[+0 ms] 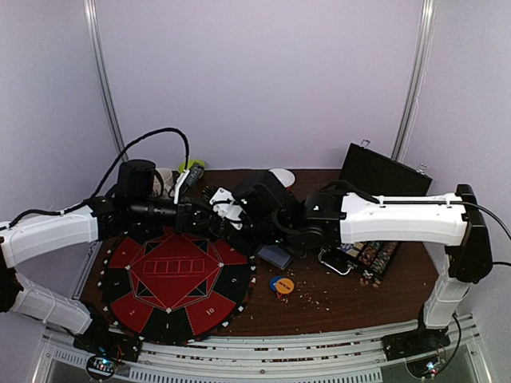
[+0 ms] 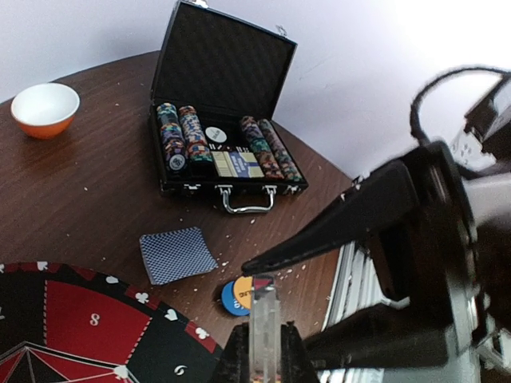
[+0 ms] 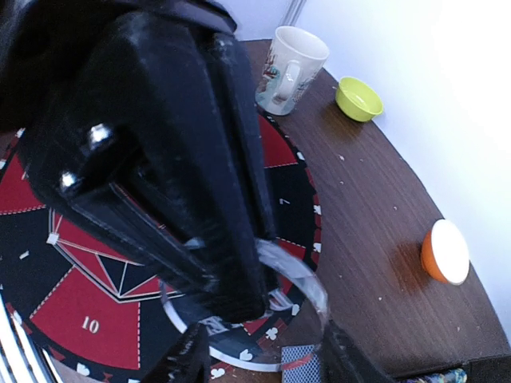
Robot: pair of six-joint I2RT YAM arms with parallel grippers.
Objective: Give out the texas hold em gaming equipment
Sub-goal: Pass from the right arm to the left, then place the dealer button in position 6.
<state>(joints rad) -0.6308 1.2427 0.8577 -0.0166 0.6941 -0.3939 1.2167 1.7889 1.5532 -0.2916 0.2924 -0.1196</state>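
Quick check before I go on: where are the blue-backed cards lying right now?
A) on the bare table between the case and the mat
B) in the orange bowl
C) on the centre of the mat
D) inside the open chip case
A: the left wrist view shows the blue-backed cards flat on the wood, apart from the chip case behind them and just off the mat.

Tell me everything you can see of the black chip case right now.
The black chip case stands open on the brown table, lid raised, its dark lining bare. The tray holds rows of striped chips lying on edge, cards in the middle. A metal handle faces front. Nothing else touches it.
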